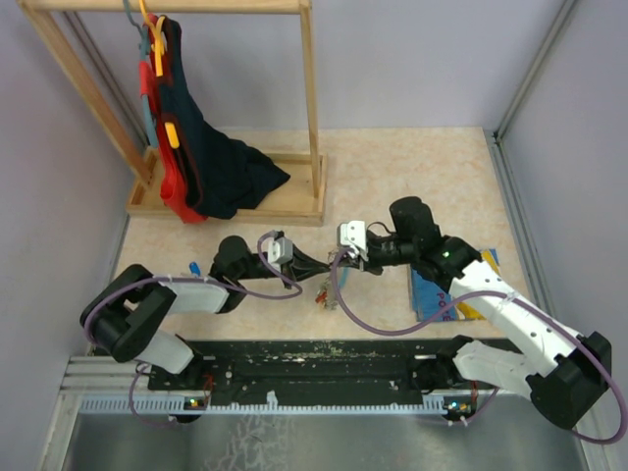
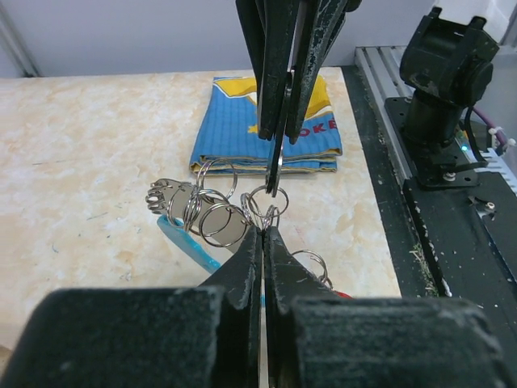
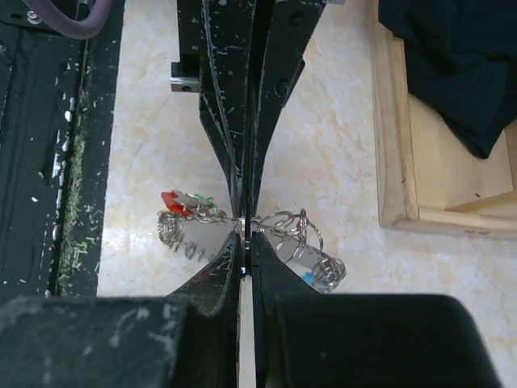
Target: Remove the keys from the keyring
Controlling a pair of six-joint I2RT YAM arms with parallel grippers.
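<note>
A: Fingers [image 2: 242,271] on the left gripper [image 2: 263,233] are shut flat, nipping a thin loop of the keyring [image 2: 212,212].

B: And the right gripper [image 2: 281,137]?

A: Likewise shut, tip to tip with the left, clamped on the neighbouring ring. The bunch hangs between them, clear of the table [image 2: 81,162]; the blue cloth [image 2: 242,121] lies apart, on the right arm's side.

B: Where are the keys?

A: The keys [image 3: 182,202] dangle to one side, red and green heads showing; none looks detached.

B: Which step is this?

A: Securing the ring at two points, I judge. The next move calls for holding one loop fixed while working a key round the split coil, without letting the wire slip free.
</note>
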